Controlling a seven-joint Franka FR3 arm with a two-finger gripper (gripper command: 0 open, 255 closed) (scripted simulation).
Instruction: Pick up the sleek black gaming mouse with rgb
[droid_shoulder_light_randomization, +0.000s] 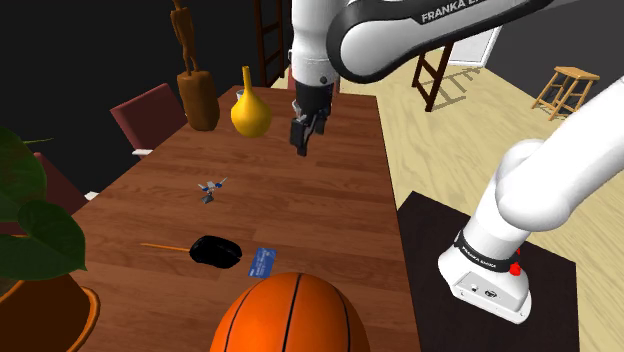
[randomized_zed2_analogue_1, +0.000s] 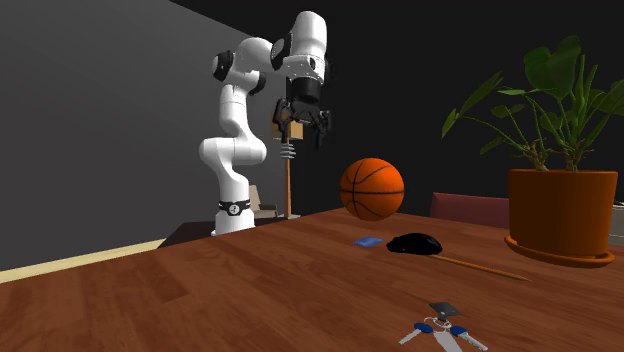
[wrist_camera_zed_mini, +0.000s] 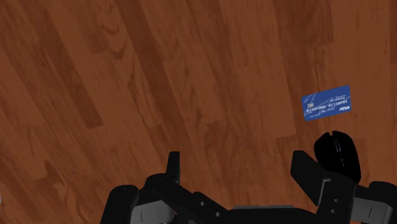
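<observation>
The black mouse (droid_shoulder_light_randomization: 215, 251) lies on the wooden table (droid_shoulder_light_randomization: 300, 190) near the shoulder view's lower left, between a thin stick and a blue card (droid_shoulder_light_randomization: 263, 262). In the second exterior view the mouse (randomized_zed2_analogue_1: 415, 244) sits in front of the basketball. My gripper (droid_shoulder_light_randomization: 305, 135) hangs open well above the table's middle, far from the mouse, with nothing in it. Seen from the wrist, the mouse (wrist_camera_zed_mini: 338, 154) lies just outside one finger of the gripper (wrist_camera_zed_mini: 238, 170), with the card (wrist_camera_zed_mini: 326, 102) beyond it. My gripper (randomized_zed2_analogue_1: 305, 125) is high in the second exterior view.
A basketball (droid_shoulder_light_randomization: 290, 315) rests by the table's near edge beside the card. Keys (droid_shoulder_light_randomization: 211, 188) lie mid-table. A yellow vase (droid_shoulder_light_randomization: 251, 110) and a brown wooden figure (droid_shoulder_light_randomization: 198, 95) stand at the far end. A potted plant (randomized_zed2_analogue_1: 560, 215) stands near the mouse.
</observation>
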